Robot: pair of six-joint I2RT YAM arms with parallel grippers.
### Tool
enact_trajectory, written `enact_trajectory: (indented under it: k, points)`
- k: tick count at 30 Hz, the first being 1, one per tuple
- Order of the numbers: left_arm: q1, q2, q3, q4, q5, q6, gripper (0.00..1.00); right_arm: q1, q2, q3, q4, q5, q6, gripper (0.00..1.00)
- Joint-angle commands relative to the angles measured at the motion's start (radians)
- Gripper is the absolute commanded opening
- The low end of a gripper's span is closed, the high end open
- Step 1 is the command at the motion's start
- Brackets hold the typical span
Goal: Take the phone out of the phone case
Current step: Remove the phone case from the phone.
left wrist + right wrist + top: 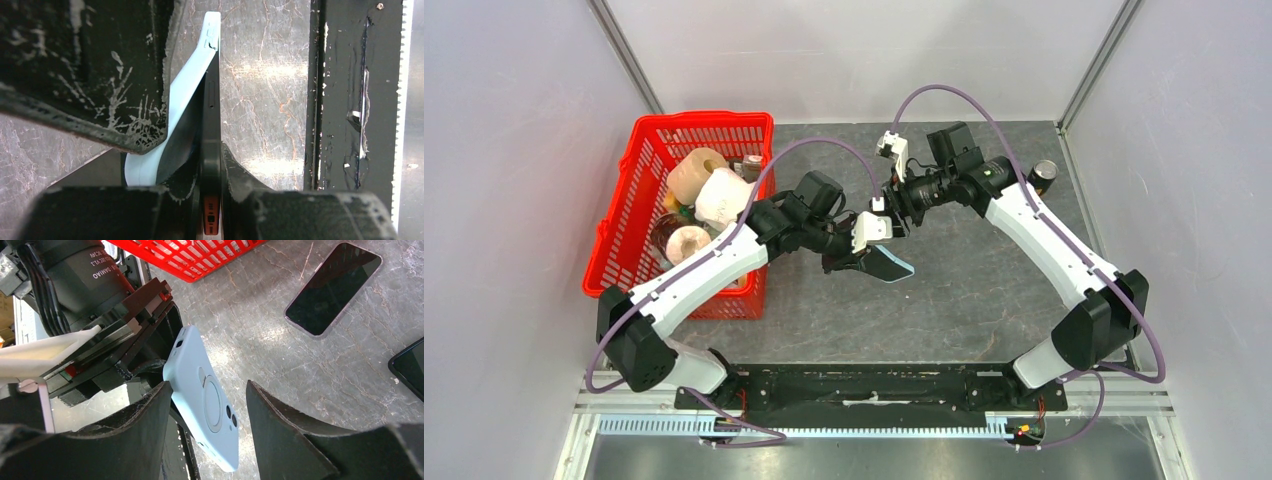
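My left gripper (842, 258) (211, 162) is shut on the edge of a black phone (211, 100) and holds it above the table. Its light blue case (182, 95) bows away from the phone at the gripper end and still hugs it at the far end. The case also shows in the top view (891, 265) and, back side up with its camera holes, in the right wrist view (205, 405). My right gripper (886, 222) (209, 385) is open, one finger on each side of the case; the left finger sits next to its edge.
A red basket (639, 215) (200, 260) with rolls and jars stands at the left. Two bare phones lie on the table in the right wrist view (332, 287) (410, 365). A dark cylinder (1044, 175) stands back right. The black base rail (330, 100) runs along the near edge.
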Motion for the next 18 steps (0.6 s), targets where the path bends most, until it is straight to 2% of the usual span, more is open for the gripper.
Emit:
enact_trajectory:
  k: [1,13,18]
  points:
    - [-0.007,-0.004,0.062,0.102,0.021,-0.021,0.02,0.012,-0.023,-0.014,0.019,-0.038,-0.001,0.64]
    - [-0.006,0.013,0.076,0.103,0.056,-0.047,0.02,0.035,-0.046,-0.062,0.029,0.003,-0.041,0.61]
    - [-0.007,0.008,0.072,0.104,0.082,-0.051,0.02,0.036,-0.039,-0.078,0.052,0.013,-0.030,0.51]
